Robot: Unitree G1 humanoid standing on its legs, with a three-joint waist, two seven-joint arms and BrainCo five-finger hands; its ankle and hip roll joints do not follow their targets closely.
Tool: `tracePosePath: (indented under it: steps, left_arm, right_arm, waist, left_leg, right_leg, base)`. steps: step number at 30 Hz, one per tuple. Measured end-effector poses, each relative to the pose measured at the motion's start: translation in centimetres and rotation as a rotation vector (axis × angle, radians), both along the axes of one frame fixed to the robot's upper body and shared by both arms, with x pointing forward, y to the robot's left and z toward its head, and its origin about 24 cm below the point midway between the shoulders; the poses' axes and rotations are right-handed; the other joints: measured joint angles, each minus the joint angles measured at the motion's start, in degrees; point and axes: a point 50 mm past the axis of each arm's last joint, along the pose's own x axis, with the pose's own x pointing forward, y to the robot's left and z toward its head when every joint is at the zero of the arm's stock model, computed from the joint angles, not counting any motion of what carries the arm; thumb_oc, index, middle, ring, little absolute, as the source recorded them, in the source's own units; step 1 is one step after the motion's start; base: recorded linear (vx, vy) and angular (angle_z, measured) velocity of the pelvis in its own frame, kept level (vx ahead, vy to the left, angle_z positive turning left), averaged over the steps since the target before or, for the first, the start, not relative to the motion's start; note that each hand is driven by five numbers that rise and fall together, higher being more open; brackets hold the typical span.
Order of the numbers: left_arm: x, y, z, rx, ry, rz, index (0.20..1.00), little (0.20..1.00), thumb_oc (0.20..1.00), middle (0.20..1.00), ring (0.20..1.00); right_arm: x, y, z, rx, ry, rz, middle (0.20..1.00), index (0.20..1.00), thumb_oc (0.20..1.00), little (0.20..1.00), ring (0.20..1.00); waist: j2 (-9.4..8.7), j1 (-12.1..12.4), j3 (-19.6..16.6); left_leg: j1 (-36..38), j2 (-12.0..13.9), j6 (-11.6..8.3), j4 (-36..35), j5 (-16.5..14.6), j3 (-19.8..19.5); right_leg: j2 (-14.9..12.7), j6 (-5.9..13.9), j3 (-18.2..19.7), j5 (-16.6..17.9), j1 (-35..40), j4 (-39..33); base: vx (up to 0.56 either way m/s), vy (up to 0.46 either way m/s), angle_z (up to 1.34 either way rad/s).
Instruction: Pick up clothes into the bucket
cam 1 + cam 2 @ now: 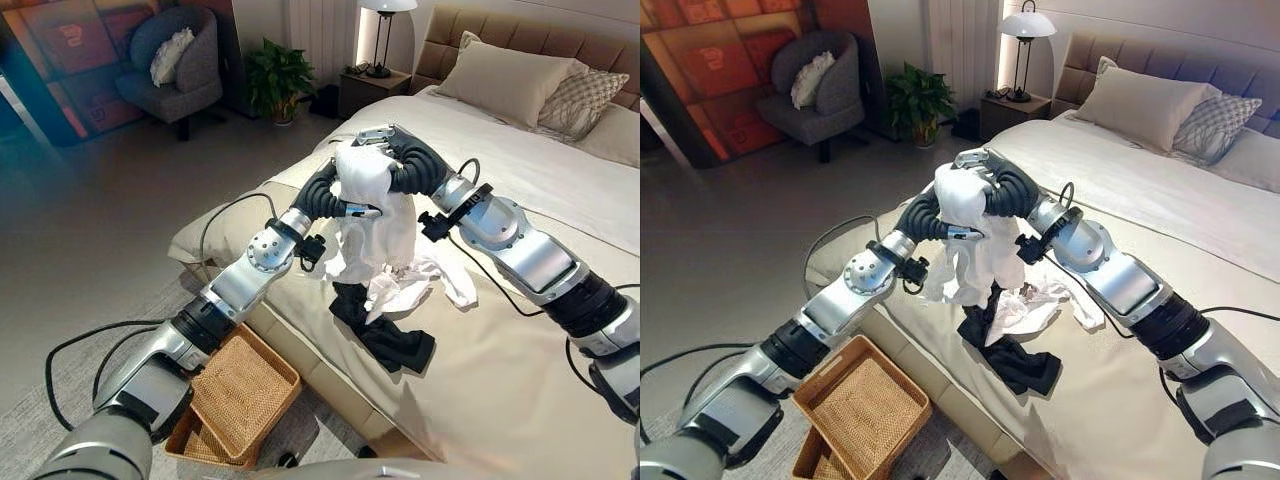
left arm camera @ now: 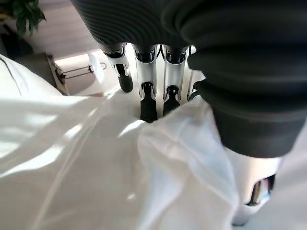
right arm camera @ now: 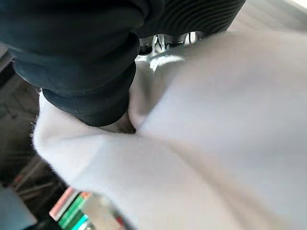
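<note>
Where the two arms meet above the bed (image 1: 560, 180), the left hand (image 1: 340, 205) is open and the right hand (image 1: 385, 140) clutches a white garment (image 1: 375, 225), which is lifted and hangs down in folds between them. The left hand has its fingers (image 2: 147, 103) straight and open against the white cloth, as its wrist view shows, with a thumb tip poking out along the front of the bundle. The right hand sits on top of the bundle with its fingers bent over the cloth; its wrist view shows the fabric bunched right against the dark cover. The garment's lower end trails down to the bed, where more white clothing (image 1: 420, 285) lies crumpled, touching a black garment (image 1: 385, 335) spread near the bed's edge. On the floor just beside the bed, below the left arm, stand two wicker baskets (image 1: 240, 390), one overlapping the other. Pillows (image 1: 510, 80) lie at the head of the bed, well apart from the clothes. A lamp (image 1: 382, 35) stands on a nightstand, with a plant (image 1: 275, 80) and an armchair (image 1: 180, 65) further off
</note>
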Motion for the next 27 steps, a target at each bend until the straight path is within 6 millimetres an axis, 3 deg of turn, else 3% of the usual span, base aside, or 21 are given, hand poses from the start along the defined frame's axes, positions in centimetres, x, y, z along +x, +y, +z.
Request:
tracePosePath:
  steps: [11, 17, 19, 20, 22, 23, 24, 25, 27]
  left_arm:
    - [-0.1, 0.2, -0.6, 0.008, 0.004, 0.029, 1.0, 1.0, 1.0, 1.0, 1.0]
    - [-0.4, 0.4, -0.7, -0.034, 0.019, 0.032, 1.0, 1.0, 1.0, 1.0, 1.0]
    - [-0.7, 1.5, -1.9, -0.038, 0.05, 0.05, 1.0, 1.0, 1.0, 1.0, 1.0]
    - [-1.1, 2.7, -3.4, -0.052, 0.102, 0.082, 1.0, 1.0, 1.0, 1.0, 1.0]
    - [-1.9, 3.2, -5.9, -0.038, 0.209, 0.088, 1.0, 1.0, 1.0, 1.0, 1.0]
    - [-2.2, 3.2, -6.5, -0.038, 0.233, 0.083, 0.878, 0.878, 0.878, 0.878, 0.878]
    - [-2.3, 2.1, -7.2, -0.054, 0.269, 0.068, 0.595, 0.595, 0.595, 0.595, 0.595]
    - [-1.0, 0.1, -7.3, -0.05, 0.295, 0.066, 0.47, 0.47, 0.47, 0.47, 0.47]
    - [-0.6, -1.7, -6.1, -0.087, 0.271, 0.034, 0.2, 0.2, 0.2, 0.2, 0.2]
  right_arm:
    - [0.0, 0.6, 0.0, 0.08, 0.003, 0.001, 0.2, 0.2, 0.2, 0.2, 0.2]
    - [-0.7, 0.9, 1.7, 0.16, -0.057, 0.016, 0.2, 0.2, 0.2, 0.2, 0.2]
    - [-0.9, 1.0, 1.8, 0.161, -0.064, 0.026, 0.2, 0.2, 0.2, 0.2, 0.2]
    - [-1.2, 1.2, 2.1, 0.164, -0.077, 0.042, 0.2, 0.2, 0.2, 0.2, 0.2]
    - [-1.4, 1.4, 2.2, 0.183, -0.078, 0.064, 0.2, 0.2, 0.2, 0.2, 0.2]
    - [-1.6, 1.7, 2.2, 0.194, -0.075, 0.078, 0.2, 0.2, 0.2, 0.2, 0.2]
    - [-1.8, 2.4, 2.2, 0.234, -0.065, 0.11, 0.2, 0.2, 0.2, 0.2, 0.2]
    - [-1.9, 3.3, 2.0, 0.276, -0.039, 0.141, 0.2, 0.2, 0.2, 0.2, 0.2]
    - [-2.3, 4.0, 2.0, 0.299, -0.034, 0.174, 0.2, 0.2, 0.2, 0.2, 0.2]
  waist:
    - [0.31, -0.1, 0.2]
    - [0.36, 0.0, 0.2]
    - [0.52, 0.2, 0.2]
    - [0.75, -0.1, 0.1]
    - [0.83, 0.2, 0.2]
    - [0.84, 0.4, 0.2]
    - [0.72, 0.2, 0.2]
    - [0.73, 0.5, 0.2]
    - [0.56, 0.3, 0.2]
  left_leg:
    - [0.0, 0.1, 0.13, 0.0, -0.1, 0.8]
    - [0.0, 0.1, 0.15, 0.0, -0.2, 0.9]
    - [0.0, 0.1, 0.26, 0.0, -0.3, 0.9]
    - [0.2, 0.1, 0.37, 0.0, -0.4, 1.1]
    - [0.1, 0.1, 0.36, 0.0, -0.4, 1.1]
    - [0.1, 0.1, 0.36, 0.0, -0.4, 1.1]
    - [0.0, 0.1, -0.01, 0.0, -0.7, 1.3]
    - [0.0, -0.1, 0.08, 0.0, -0.6, 1.2]
    - [0.0, -0.2, 0.11, 0.0, -0.6, 1.5]
  right_leg:
    - [0.1, 0.0, 0.8, 0.0, -0.4, 0.0]
    - [0.1, -0.02, 0.8, 0.0, -0.4, 0.0]
    - [0.1, -0.24, 0.9, 0.2, -0.1, 0.1]
    - [0.1, -0.26, 1.0, 0.2, -0.1, 0.1]
    - [0.2, -0.25, 1.4, 0.2, -0.4, 0.0]
    - [0.2, -0.25, 1.4, 0.2, -0.4, 0.0]
    - [0.1, -0.25, 1.6, 0.1, -0.8, 0.2]
    - [0.0, 0.08, 1.3, -0.3, -0.4, 0.1]
    - [-0.2, 0.16, 1.6, -0.3, -0.7, 0.1]
  base:
    - [0.01, 0.005, -0.04]
    - [0.0, 0.0, 0.0]
    - [0.01, 0.002, -0.02]
    - [0.0, 0.0, 0.0]
    - [0.0, 0.0, 0.0]
    - [0.0, 0.0, 0.0]
    - [0.03, -0.002, 0.08]
    - [0.0, 0.0, 0.0]
    - [0.02, 0.003, -0.09]
